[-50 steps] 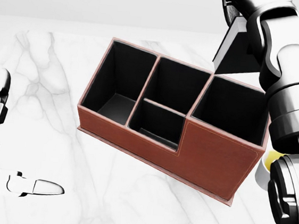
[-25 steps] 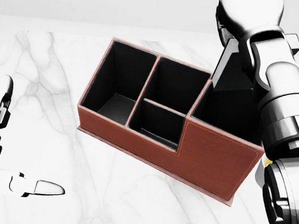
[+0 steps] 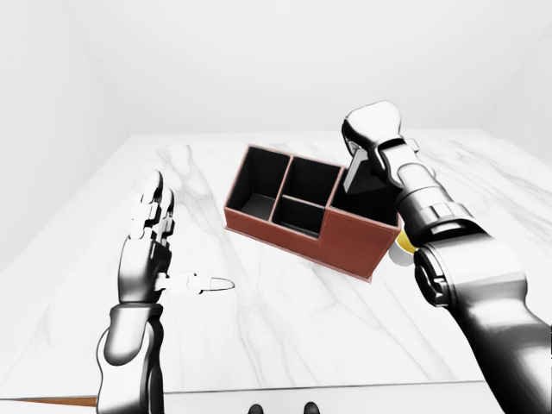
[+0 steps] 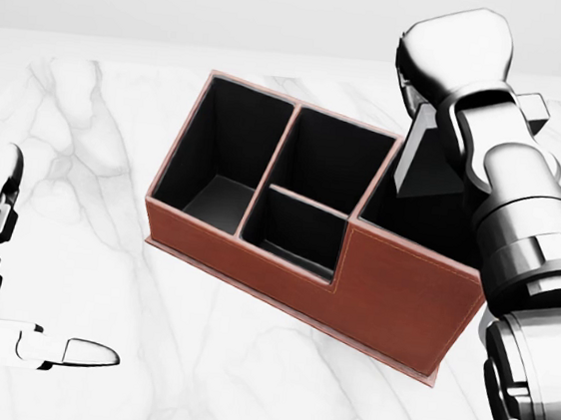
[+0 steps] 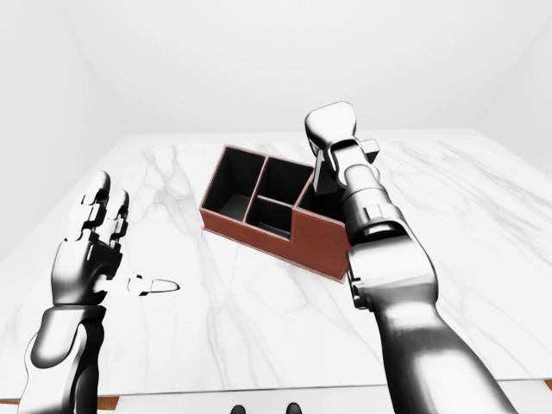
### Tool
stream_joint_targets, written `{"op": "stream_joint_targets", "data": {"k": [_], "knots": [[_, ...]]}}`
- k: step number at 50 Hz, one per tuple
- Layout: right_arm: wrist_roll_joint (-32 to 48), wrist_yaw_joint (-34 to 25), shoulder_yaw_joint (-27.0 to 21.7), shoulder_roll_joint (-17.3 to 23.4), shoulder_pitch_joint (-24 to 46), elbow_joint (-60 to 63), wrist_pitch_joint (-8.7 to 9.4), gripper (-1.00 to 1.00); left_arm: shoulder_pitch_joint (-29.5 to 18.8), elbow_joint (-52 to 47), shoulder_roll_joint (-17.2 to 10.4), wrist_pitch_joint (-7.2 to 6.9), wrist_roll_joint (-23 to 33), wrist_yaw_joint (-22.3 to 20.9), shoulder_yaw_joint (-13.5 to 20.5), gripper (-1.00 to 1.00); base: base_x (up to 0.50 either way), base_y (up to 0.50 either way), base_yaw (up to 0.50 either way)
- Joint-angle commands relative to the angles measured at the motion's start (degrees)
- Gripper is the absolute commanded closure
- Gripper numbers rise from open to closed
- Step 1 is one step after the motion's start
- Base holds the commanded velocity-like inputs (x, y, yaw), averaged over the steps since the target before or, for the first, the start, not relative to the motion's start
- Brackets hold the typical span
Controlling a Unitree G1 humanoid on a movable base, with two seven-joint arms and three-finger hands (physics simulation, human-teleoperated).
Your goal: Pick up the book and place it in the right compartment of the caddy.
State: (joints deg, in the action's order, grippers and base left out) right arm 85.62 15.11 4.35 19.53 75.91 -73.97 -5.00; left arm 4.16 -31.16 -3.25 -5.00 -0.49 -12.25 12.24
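A brown caddy with black compartments lies slantwise on the white marble table. My right hand comes in from the right, shut on a dark book. The book stands tilted over the caddy's right compartment, its lower edge at or just inside the rim. The arm hides most of that compartment. At the left of the left-eye view my left hand is raised above the table, open, fingers up and thumb pointing right, well away from the caddy.
A small yellow thing shows just right of the caddy, beside my right forearm. The table's near edge runs along the bottom of the eye views. Plain white walls stand behind.
My right hand has carried the book down and leftward in the head view, from above the caddy's right corner to its right compartment. The left hand has sunk slightly.
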Motion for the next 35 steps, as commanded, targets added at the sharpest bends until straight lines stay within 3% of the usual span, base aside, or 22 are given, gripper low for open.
{"op": "stream_joint_targets", "data": {"k": [1,35], "knots": [[0.6,1.9,0.8,-0.3,-0.7,0.2,0.00,1.00,0.0,0.0,-0.1,0.00,-0.1,-0.1,0.3,-1.00,0.00,0.00,0.00],[1.3,3.5,0.8,-1.7,-3.3,-1.9,0.00,1.00,0.5,-1.7,0.2,0.00,-0.3,0.1,0.8,-1.00,0.00,0.00,0.00]]}}
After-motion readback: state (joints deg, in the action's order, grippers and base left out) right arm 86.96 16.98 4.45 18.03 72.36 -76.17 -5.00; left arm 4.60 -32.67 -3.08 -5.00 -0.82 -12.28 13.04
